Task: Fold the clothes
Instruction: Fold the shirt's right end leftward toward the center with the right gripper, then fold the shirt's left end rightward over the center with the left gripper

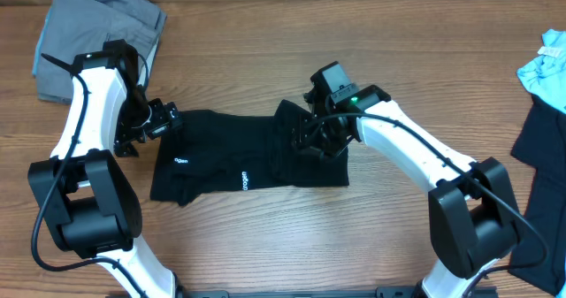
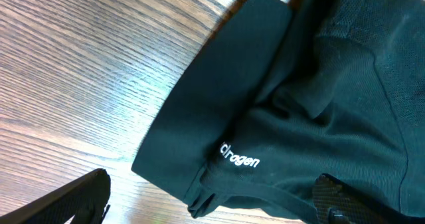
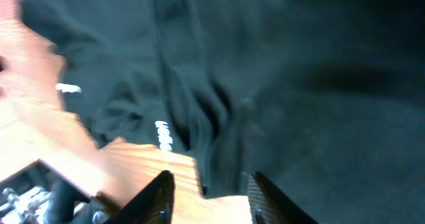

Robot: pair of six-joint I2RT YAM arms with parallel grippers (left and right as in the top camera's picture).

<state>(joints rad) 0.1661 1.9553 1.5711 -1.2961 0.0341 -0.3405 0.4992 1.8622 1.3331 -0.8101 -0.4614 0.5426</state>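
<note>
- The black garment [image 1: 230, 156] lies spread across the middle of the wooden counter [image 1: 265, 245]. Its right end is doubled over into a loose flap.
- The left pincer [image 1: 146, 126] sits at the garment's left edge, fingers wide apart with nothing between them but hem and bare wood.
- The right pincer [image 3: 211, 181] hovers over the rumpled right end. Its fingers are apart too, and I judge it grips nothing, though that view is blurred.
- My main worry is that this soft, limp knit will bunch if I close on one layer only. The fold would drag crooked rather than turn over flat.
- The waistband [image 2: 212, 84] looks smooth and thicker than the rest. Beside the white lettering [image 2: 239, 159] the cloth puckers into ridges, so a finger could catch a ridge and pull it skewed.
- The wood grain looks slick, so I expect the whole piece to slide if one arm pulls before the other.
- Grey clothes [image 1: 97, 24] and a pale blue garment [image 1: 544, 68] lie well apart at the corners.
</note>
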